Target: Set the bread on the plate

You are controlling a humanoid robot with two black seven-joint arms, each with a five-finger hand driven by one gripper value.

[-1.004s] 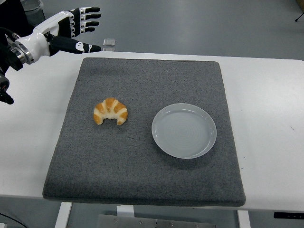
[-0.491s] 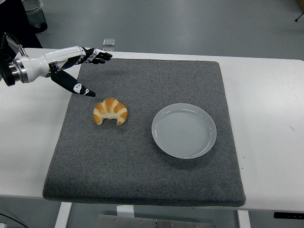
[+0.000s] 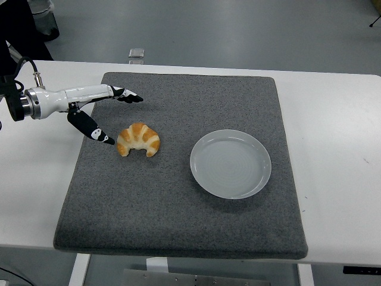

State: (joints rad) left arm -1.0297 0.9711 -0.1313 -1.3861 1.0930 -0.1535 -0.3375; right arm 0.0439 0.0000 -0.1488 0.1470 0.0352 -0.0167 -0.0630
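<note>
The big white surface (image 3: 333, 119) holds a square grey fuzzy mat (image 3: 178, 214). On the right part of the mat sits a round pale grey plate (image 3: 230, 164) with nothing on it. To the left of the plate, with a gap between them, lies the golden curved croissant bread (image 3: 139, 140).

The left robot hand (image 3: 98, 110) is just beside the bread, on its left. Its fingers (image 3: 128, 96) are spread wide, with the thumb low by the bread's left end. It holds nothing.

To do this well, I think the hand should close softly around the bread's fat middle, not squash it, and lift it straight up before going to the plate.
</note>
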